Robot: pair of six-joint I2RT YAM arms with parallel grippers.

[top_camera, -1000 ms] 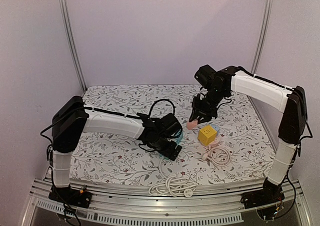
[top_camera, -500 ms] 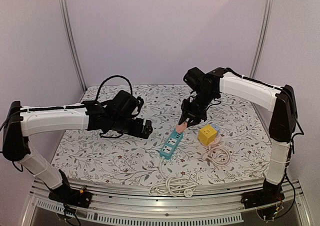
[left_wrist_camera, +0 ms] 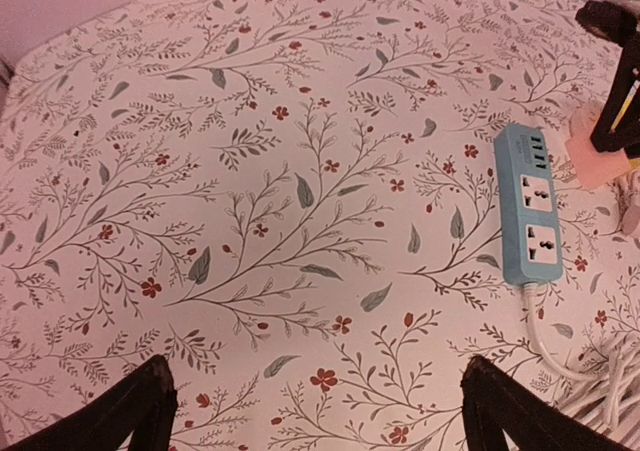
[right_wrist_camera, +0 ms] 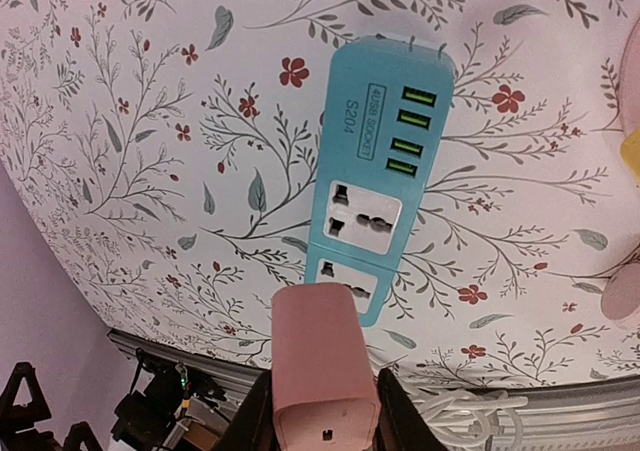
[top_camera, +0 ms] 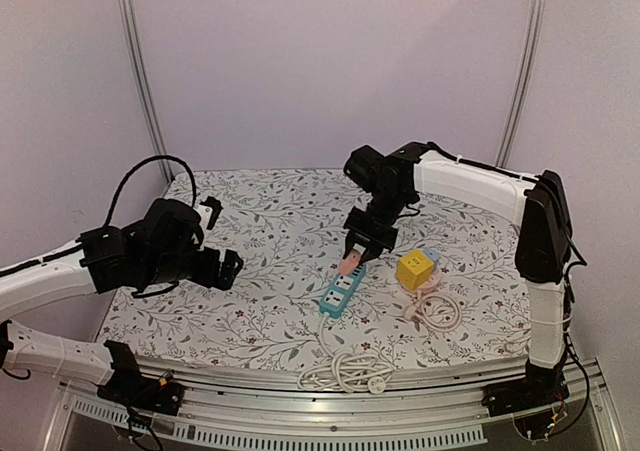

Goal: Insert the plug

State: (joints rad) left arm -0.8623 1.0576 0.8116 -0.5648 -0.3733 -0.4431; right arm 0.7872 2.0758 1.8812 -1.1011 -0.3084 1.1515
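Note:
A blue power strip [top_camera: 341, 293] lies flat on the floral cloth, its white cord running to the front; it also shows in the left wrist view [left_wrist_camera: 529, 204] and the right wrist view [right_wrist_camera: 372, 174]. My right gripper [top_camera: 354, 255] is shut on a pink plug [right_wrist_camera: 322, 369] and holds it just above the strip's far end, over the sockets. The plug also shows in the top view [top_camera: 349, 263] and at the right edge of the left wrist view [left_wrist_camera: 588, 151]. My left gripper [top_camera: 227, 263] is open and empty, well to the left of the strip, fingers [left_wrist_camera: 130, 411] wide apart.
A yellow cube [top_camera: 414, 268] sits right of the strip, over a coiled pink cable [top_camera: 438, 309]. A coiled white cord [top_camera: 349, 373] lies at the table's front edge. The metal frame rail [top_camera: 300, 426] runs along the front.
My left arm has swung back left, away from the strip, leaving it uncovered. My right gripper has moved left and down with the pink plug, to just over the strip.

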